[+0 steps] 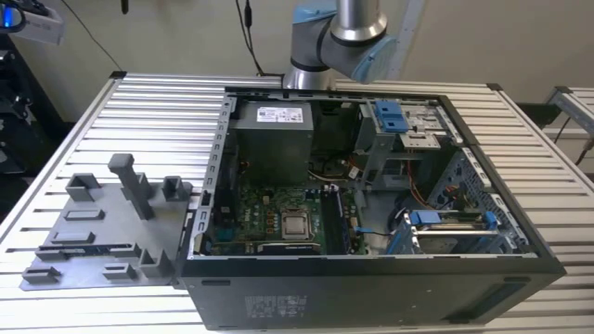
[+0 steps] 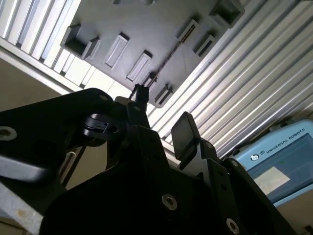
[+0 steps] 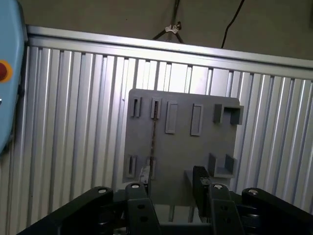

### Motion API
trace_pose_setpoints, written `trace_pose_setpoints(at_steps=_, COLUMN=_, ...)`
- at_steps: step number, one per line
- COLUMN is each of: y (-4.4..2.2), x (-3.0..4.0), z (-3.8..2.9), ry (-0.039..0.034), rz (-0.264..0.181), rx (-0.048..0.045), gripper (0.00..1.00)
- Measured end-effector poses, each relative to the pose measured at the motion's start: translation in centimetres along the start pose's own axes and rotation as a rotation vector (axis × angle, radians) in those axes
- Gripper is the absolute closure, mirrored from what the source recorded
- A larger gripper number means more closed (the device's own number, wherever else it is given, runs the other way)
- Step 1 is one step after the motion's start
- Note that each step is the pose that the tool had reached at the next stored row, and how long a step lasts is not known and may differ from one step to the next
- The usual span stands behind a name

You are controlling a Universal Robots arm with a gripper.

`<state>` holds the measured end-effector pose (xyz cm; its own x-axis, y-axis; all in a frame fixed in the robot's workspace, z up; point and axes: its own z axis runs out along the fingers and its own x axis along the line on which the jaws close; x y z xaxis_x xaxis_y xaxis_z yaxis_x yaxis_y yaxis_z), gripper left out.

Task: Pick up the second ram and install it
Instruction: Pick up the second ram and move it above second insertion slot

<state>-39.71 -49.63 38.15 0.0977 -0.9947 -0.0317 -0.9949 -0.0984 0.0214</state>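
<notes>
The second ram [image 3: 153, 142] stands on edge in a slot of the flat grey holder tray [image 3: 186, 147], seen end-on as a thin dark strip; in the second wrist view the ram [image 2: 168, 55] runs across the tray [image 2: 146, 29]. In the exterior view the ram [image 1: 74, 250] lies near the tray's [image 1: 102, 223] front edge. My gripper [image 3: 171, 188] hangs well above the tray, open, with nothing between its black fingers [image 3: 200, 181]; the second wrist view also shows the gripper [image 2: 161, 115] open. The arm [image 1: 339, 35] rises behind the computer case.
The open computer case [image 1: 371, 278] lies on the slatted metal table [image 1: 158, 111], with the motherboard [image 1: 278, 216] and its memory slots [image 1: 339, 223] exposed. A grey T-shaped post [image 1: 135, 184] stands on the tray. A blue pendant [image 2: 274, 161] sits off the table.
</notes>
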Motion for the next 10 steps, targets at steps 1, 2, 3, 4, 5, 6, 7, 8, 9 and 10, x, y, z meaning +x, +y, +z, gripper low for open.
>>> trace_pose_setpoints(at_steps=1, y=0.00, x=0.03, z=0.04, ry=-0.0112, rz=0.000, rx=0.0011, gripper=0.52)
trace_pose_setpoints(at_steps=2, y=0.00, x=0.05, z=0.10, ry=-0.0155, rz=0.000, rx=0.0016, gripper=0.52)
trace_pose_setpoints(at_steps=3, y=0.00, x=0.05, z=0.17, ry=-0.0167, rz=0.000, rx=0.0020, gripper=0.52)
trace_pose_setpoints(at_steps=4, y=0.00, x=0.05, z=0.24, ry=-0.0167, rz=0.000, rx=0.0018, gripper=0.52)
trace_pose_setpoints(at_steps=5, y=0.00, x=0.07, z=0.36, ry=-0.0167, rz=0.000, rx=0.0017, gripper=0.52)
trace_pose_setpoints(at_steps=6, y=-0.01, x=0.07, z=0.48, ry=-0.0168, rz=0.000, rx=0.0017, gripper=0.52)
trace_pose_setpoints(at_steps=7, y=-0.01, x=0.08, z=0.59, ry=-0.0168, rz=0.001, rx=0.0014, gripper=0.52)
trace_pose_setpoints(at_steps=8, y=-0.01, x=0.08, z=0.71, ry=-0.0168, rz=0.002, rx=0.0014, gripper=0.52)
trace_pose_setpoints(at_steps=9, y=-0.01, x=0.08, z=0.83, ry=-0.0168, rz=0.002, rx=0.0014, gripper=0.52)
trace_pose_setpoints(at_steps=10, y=-0.02, x=0.09, z=0.94, ry=-0.0167, rz=0.003, rx=0.0013, gripper=0.52)
